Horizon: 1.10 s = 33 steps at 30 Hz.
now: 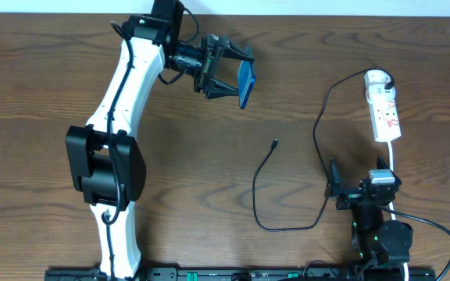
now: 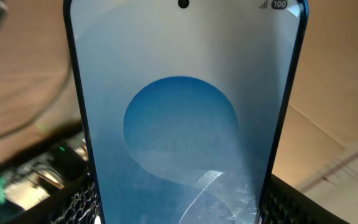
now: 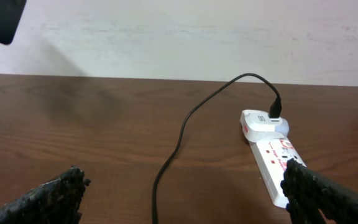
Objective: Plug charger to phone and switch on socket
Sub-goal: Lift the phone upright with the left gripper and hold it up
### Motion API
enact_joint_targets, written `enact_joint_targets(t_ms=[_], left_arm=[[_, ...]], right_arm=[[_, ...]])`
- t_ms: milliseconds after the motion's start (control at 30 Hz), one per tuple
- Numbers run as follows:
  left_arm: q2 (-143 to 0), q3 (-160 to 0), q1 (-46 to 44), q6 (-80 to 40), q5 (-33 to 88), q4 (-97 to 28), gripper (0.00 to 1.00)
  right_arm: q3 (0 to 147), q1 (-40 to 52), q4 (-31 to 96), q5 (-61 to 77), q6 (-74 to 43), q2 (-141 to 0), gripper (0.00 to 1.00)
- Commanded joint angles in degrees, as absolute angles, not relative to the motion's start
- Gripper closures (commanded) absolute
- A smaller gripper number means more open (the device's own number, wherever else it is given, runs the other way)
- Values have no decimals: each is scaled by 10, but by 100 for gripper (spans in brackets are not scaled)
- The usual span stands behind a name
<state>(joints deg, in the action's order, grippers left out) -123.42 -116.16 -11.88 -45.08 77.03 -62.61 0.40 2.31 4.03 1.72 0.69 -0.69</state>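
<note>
- Left hand (image 1: 243,76): closed on the slim, blue-screened phone (image 1: 247,87), which it holds on edge above the far side of the brown wooden bench (image 1: 45,94), probably to present the charging port.
- Thin black charger cable (image 1: 258,195): looped on the bench; its plug tip (image 1: 276,144) lies free, well apart from the phone.
- Right hand (image 1: 336,188): spread wide and empty beside the cable, likely placed to collect the plug.
- White power strip (image 1: 384,113): at the bench's right side, with the cable plugged in at its far end; switch position not discernible.
</note>
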Motion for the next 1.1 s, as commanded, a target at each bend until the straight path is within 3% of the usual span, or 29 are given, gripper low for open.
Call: enact_joint_targets(t_ms=[0, 1067], left_arm=[[-1209, -1165, -110, -476, 871, -627, 25], [-1209, -1165, -65, -503, 901, -625, 26]], right_arm=[[3, 21, 43, 16, 14, -4, 1], [3, 21, 43, 16, 14, -4, 1]])
